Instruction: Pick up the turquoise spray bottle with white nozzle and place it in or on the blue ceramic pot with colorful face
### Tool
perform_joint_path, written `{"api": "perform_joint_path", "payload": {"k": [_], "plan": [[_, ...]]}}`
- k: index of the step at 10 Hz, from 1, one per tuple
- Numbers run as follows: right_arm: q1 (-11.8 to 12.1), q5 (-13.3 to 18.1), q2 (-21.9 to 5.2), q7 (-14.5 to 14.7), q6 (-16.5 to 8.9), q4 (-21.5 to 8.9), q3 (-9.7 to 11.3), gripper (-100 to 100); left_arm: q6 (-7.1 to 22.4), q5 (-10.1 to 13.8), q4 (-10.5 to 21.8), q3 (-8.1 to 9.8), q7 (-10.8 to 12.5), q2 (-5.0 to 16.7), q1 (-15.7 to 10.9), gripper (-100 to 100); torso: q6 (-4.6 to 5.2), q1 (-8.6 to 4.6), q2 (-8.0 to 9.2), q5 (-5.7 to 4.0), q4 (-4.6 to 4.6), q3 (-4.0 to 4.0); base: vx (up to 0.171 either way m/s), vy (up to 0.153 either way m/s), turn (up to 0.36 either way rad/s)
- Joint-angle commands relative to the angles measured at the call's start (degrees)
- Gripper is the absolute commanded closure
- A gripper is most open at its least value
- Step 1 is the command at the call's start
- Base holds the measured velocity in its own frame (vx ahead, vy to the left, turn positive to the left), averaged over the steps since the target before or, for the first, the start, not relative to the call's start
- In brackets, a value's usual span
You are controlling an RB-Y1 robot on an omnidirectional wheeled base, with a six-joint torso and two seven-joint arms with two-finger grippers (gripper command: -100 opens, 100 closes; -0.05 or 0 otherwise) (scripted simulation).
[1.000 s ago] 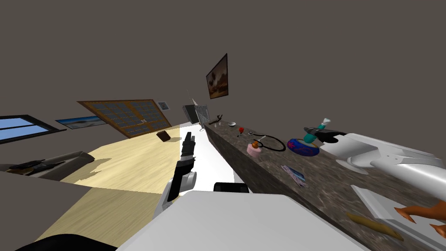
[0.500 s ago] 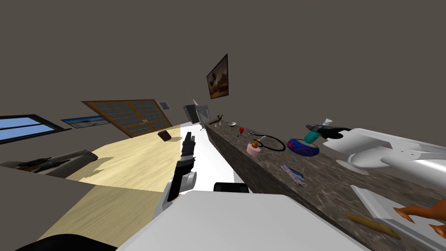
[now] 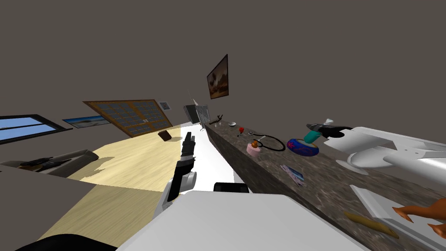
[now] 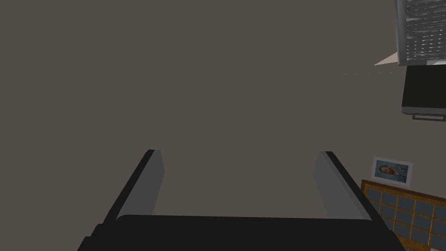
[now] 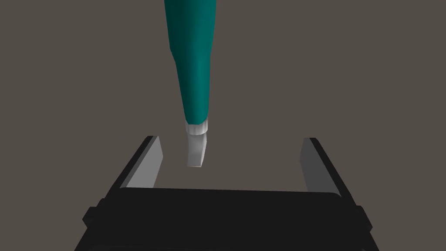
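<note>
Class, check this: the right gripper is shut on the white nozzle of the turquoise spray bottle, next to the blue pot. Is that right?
No. The right gripper is open: the right wrist view shows its fingers wide apart, with the white nozzle of the turquoise spray bottle between them, touching neither. The bottle is in the blue pot, not next to it.

White forearm [image 3: 392,150], black claw [image 5: 231,139], apparently grey fingers [image 5: 150,163]
</note>
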State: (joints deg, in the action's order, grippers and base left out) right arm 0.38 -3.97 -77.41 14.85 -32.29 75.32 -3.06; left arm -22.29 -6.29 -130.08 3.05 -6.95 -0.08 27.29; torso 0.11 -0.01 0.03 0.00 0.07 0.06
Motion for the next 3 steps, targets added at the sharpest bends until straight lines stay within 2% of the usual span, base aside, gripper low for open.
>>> {"api": "perform_joint_path", "payload": {"k": [1, 3], "plan": [[0.00, 0.00, 0.00, 0.00, 0.00, 0.00, 0.00, 0, 0.00, 0.00, 0.00, 0.00, 0.00, 0.00, 0.00, 0, 0.00, 0.00, 0.00, 0.00, 0.00, 0.00, 0.000, 0.000, 0.000], [0.00, 0.00, 0.00, 0.00, 0.00, 0.00, 0.00, 0, 0.00, 0.00, 0.00, 0.00, 0.00, 0.00, 0.00, 0, 0.00, 0.00, 0.00, 0.00, 0.00, 0.00, 0.000, 0.000, 0.000]]}}
